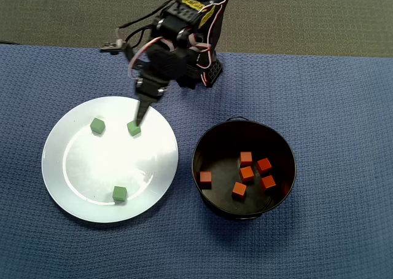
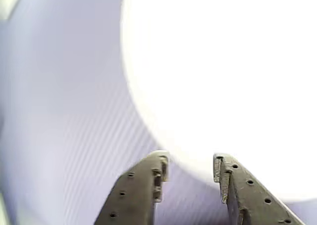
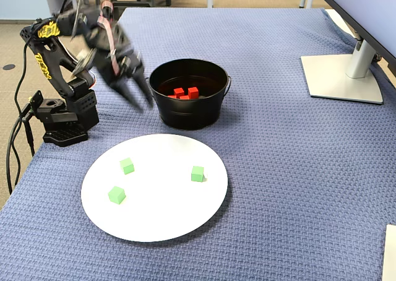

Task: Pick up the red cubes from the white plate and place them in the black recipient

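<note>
Several red cubes (image 1: 247, 173) lie inside the black recipient (image 1: 224, 147), right of the white plate (image 1: 80, 174) in the overhead view. The fixed view shows red cubes (image 3: 185, 93) in the pot (image 3: 185, 117) behind the plate (image 3: 161, 207). No red cube shows on the plate. My gripper (image 1: 140, 116) hangs over the plate's far rim, its tip beside a green cube (image 1: 134, 129). In the wrist view the gripper (image 2: 190, 163) is open with nothing between its fingers, over the glaring white plate (image 2: 223, 76). In the fixed view it is blurred (image 3: 139, 95), raised left of the pot.
Three green cubes sit on the plate (image 3: 127, 165) (image 3: 197, 173) (image 3: 116, 195). The arm's base (image 3: 62, 123) stands at the blue cloth's left edge in the fixed view. A monitor stand (image 3: 343, 77) is at the far right.
</note>
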`<state>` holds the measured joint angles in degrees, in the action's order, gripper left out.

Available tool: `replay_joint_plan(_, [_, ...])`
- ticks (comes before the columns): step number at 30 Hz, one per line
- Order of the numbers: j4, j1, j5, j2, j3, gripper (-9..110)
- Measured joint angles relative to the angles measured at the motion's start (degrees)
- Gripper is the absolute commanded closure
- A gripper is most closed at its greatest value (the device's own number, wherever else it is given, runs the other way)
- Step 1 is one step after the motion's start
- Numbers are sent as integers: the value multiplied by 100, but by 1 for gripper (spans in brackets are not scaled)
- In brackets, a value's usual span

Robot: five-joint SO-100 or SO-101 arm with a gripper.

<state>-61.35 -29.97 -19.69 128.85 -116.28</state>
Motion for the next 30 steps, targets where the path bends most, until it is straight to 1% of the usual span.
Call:
replay_joint_plan(3, [334,-316,-97,193,-668,102])
replay_joint_plan(5, [536,-316,-105,396,-1195,102])
replay_joint_plan(9, [738,-79,-9,896,-2224,102])
replay_joint_plan(16, [562,352,290,2171,-3437,102])
replay_joint_plan(22, [88,1151,642,2865,-3946,102])
replay_joint_plan(26, [44,1758,791,3173,-4377,102])
replay_joint_plan(30, [44,2030,940,3463,-4676,102])
